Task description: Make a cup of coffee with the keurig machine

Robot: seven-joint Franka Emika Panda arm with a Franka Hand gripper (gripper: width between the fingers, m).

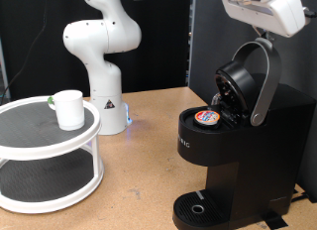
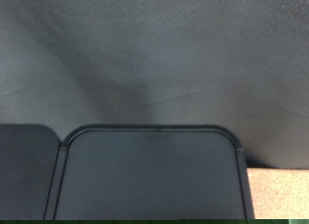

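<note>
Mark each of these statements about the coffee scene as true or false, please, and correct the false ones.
1. The keurig machine has its lid raised. True.
2. The cup stands on the machine's drip tray. False: it stands on the top tier of the white round shelf, at the exterior view's left.
3. A coffee pod with a printed lid sits in the machine's open holder. True.
4. The gripper holds the cup. False: it is above the machine at the exterior view's top right, far from the cup.
5. The drip tray has nothing on it. True.
</note>
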